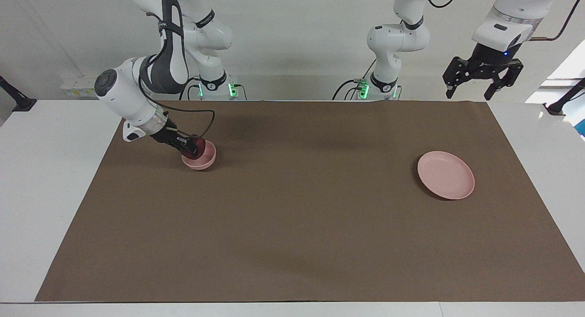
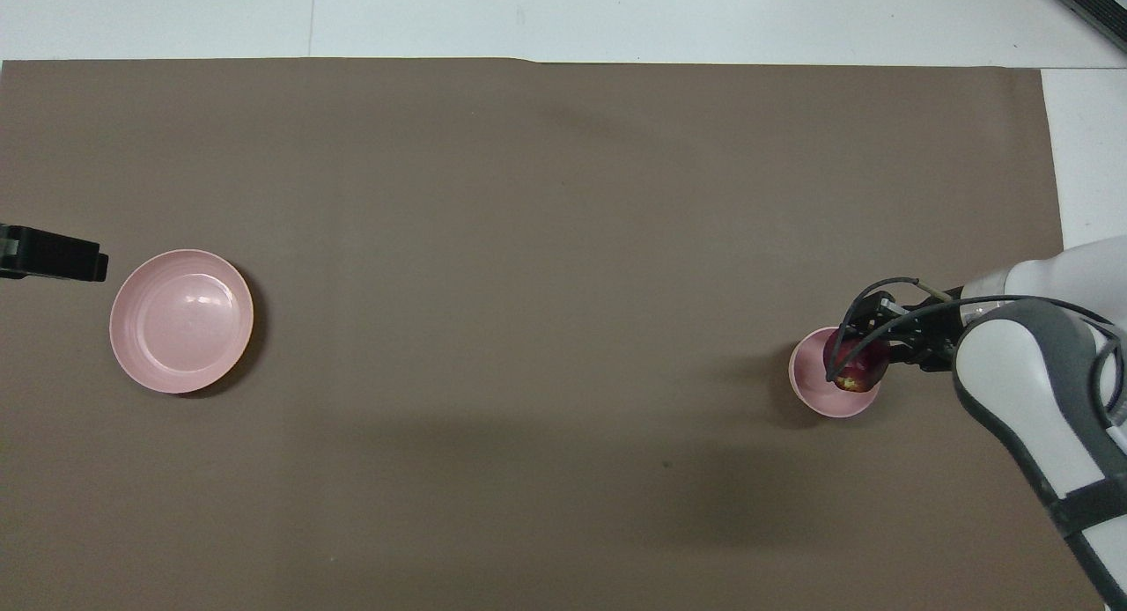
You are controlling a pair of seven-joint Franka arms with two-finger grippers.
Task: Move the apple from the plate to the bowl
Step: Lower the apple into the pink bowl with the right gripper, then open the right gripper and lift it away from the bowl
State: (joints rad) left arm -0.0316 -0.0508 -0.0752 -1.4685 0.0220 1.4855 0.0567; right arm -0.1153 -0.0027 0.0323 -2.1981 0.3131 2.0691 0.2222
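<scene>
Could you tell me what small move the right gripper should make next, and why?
Probably open its fingers. The right gripper is shut on the apple, which already sits within the bowl, so letting go should leave it there. The plate is bare; the left gripper waits raised and open.

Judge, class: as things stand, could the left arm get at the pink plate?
Probably yes. The left gripper hangs open, raised at its own end of the table, and the plate lies bare with nothing on it or around it.
</scene>
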